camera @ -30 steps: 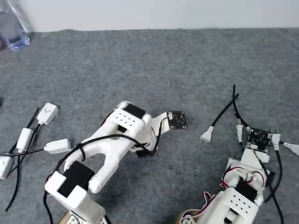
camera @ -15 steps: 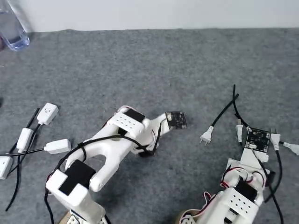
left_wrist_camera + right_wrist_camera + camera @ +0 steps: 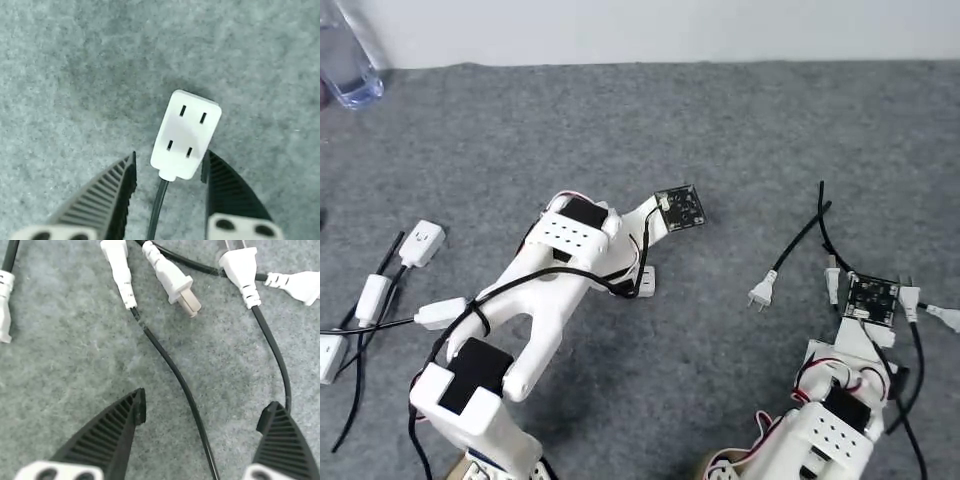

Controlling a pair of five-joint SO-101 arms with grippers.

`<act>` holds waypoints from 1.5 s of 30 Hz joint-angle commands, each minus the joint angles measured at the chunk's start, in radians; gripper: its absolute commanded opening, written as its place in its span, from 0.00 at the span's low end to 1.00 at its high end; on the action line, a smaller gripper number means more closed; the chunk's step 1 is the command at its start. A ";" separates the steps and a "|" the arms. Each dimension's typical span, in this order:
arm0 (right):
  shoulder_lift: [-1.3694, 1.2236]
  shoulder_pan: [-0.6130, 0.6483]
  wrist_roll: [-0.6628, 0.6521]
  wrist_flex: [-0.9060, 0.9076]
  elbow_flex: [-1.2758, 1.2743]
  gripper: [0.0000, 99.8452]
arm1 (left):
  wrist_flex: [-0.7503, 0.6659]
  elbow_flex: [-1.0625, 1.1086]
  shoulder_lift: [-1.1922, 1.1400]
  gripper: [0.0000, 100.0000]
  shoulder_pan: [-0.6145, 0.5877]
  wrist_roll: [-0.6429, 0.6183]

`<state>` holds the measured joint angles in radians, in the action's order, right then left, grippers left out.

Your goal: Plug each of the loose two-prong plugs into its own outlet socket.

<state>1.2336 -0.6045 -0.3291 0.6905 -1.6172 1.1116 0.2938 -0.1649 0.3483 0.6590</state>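
At the middle of the grey carpet (image 3: pixel 740 130), the left arm (image 3: pixel 535 320) is stretching forward from the near edge, its wrist tipping down over an outlet socket (image 3: pixel 186 135). The left gripper (image 3: pixel 170 157) is straddling that socket. One ribbed black finger (image 3: pixel 222 185) is lying against the socket's side. The other finger (image 3: pixel 117 192) is sitting just off it with a thin gap, so the jaws are standing partly open rather than pinching. Whether the socket is resting on the carpet or hanging above it cannot be told. It is a smooth white block with rounded corners and four narrow slots in two pairs, and a black cord (image 3: pixel 157 205) is leaving its end between the fingers.

The right arm (image 3: pixel 835 430) is sitting folded at the near right corner. The right gripper (image 3: pixel 206 402) is hanging with its fingers spread wide and gripping nothing, and a thin black cable (image 3: pixel 172 372) is running over the carpet between them. Just beyond, several white plugs are lying close together, with one two-prong plug (image 3: pixel 172 280) showing flat metal prongs. A lone plug (image 3: pixel 760 293) is lying between the two arms, apart from the rest.

Spare sockets (image 3: pixel 422 243) are lying by the left edge among tangled cords. Open, nubby carpet is spreading from the arms to the white wall (image 3: pixel 670 30) at the back.
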 commanded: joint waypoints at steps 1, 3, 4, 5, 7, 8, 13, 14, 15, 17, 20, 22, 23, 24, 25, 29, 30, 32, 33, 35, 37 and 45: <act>0.010 0.007 -0.009 -0.019 0.005 0.34 | 0.003 -0.033 0.021 0.20 0.000 -0.008; 0.010 0.007 -0.009 -0.019 0.005 0.34 | 0.018 -0.024 0.026 0.20 0.008 -0.018; 0.010 0.007 -0.009 -0.019 0.005 0.34 | 0.041 -0.022 0.032 0.20 0.020 -0.035; 0.010 0.007 -0.009 -0.019 0.005 0.34 | 0.074 -0.027 0.035 0.20 0.038 -0.052; 0.010 0.007 -0.009 -0.019 0.005 0.34 | 0.161 -0.064 0.061 0.20 0.071 -0.064; 0.010 0.007 -0.009 -0.019 0.005 0.34 | 0.189 -0.085 0.078 0.20 0.078 -0.064; 0.010 0.007 -0.009 -0.019 0.005 0.34 | 0.146 -0.116 0.106 0.20 0.049 -0.064; 0.010 0.007 -0.009 -0.019 0.005 0.34 | 0.137 -0.107 0.095 0.20 0.044 -0.064; 0.010 0.007 -0.009 -0.018 0.005 0.34 | 0.132 -0.096 0.081 0.20 0.043 -0.064; 0.010 0.007 -0.009 -0.018 0.005 0.34 | 0.127 -0.085 0.048 0.20 0.041 -0.064; 0.010 0.007 -0.009 -0.018 0.005 0.34 | 0.129 -0.085 -0.012 0.21 0.044 0.000; 0.010 0.007 -0.011 -0.019 0.005 0.34 | 0.129 -0.085 -0.054 0.21 0.048 0.061; 0.010 0.007 -0.011 -0.019 0.005 0.34 | 0.129 -0.094 -0.075 0.21 0.048 0.078; 0.010 0.007 -0.011 -0.019 0.005 0.34 | 0.129 -0.107 -0.095 0.21 0.044 0.092; 0.010 0.007 -0.011 -0.019 0.005 0.34 | 0.129 -0.125 -0.115 0.21 0.041 0.101; 0.010 0.007 -0.011 -0.019 0.005 0.34 | 0.129 -0.200 -0.196 0.21 0.015 0.140; 0.010 0.007 -0.011 -0.019 0.005 0.34 | 0.129 -0.217 -0.218 0.21 0.014 0.141; 0.010 0.007 -0.011 -0.019 0.005 0.34 | 0.129 -0.243 -0.253 0.21 0.014 0.141; 0.010 0.007 -0.011 -0.019 0.005 0.34 | 0.129 -0.254 -0.267 0.21 0.017 0.141; 0.010 0.007 -0.011 -0.019 0.005 0.34 | 0.129 -0.274 -0.292 0.21 0.021 0.141; 0.010 0.007 -0.011 -0.019 0.005 0.34 | 0.135 -0.291 -0.305 0.21 0.021 0.141; 0.010 0.007 -0.011 -0.019 0.005 0.34 | 0.261 -0.300 -0.292 0.20 0.074 0.140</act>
<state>1.2336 -0.6045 -0.3291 0.6905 -1.6172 1.3218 0.0253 -0.4826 0.3913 0.7925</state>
